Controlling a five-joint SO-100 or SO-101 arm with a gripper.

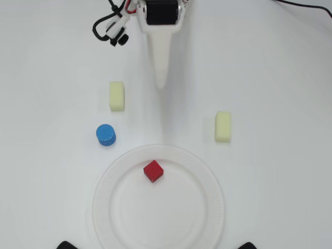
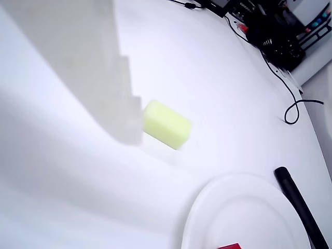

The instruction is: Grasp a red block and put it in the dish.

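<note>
The red block (image 1: pixel 153 171) lies inside the dish (image 1: pixel 104 197), a large white paper plate, near its far rim. In the wrist view only the block's top corner (image 2: pixel 230 246) shows at the bottom edge, on the dish (image 2: pixel 207 202). My gripper (image 1: pixel 162 83) is a white wedge reaching down from the arm base at the top centre, well clear of the dish. Its fingers look closed together and hold nothing. In the wrist view one white serrated finger (image 2: pixel 104 78) fills the upper left.
Two pale yellow oblong blocks (image 1: pixel 117 96) (image 1: pixel 223 126) lie left and right of the gripper; one shows in the wrist view (image 2: pixel 167 124). A blue cylinder (image 1: pixel 106 135) stands left of the dish. Black feet (image 1: pixel 67 245) (image 1: pixel 248 245) sit at the bottom edge. Cables (image 2: pixel 290 111) lie at the right.
</note>
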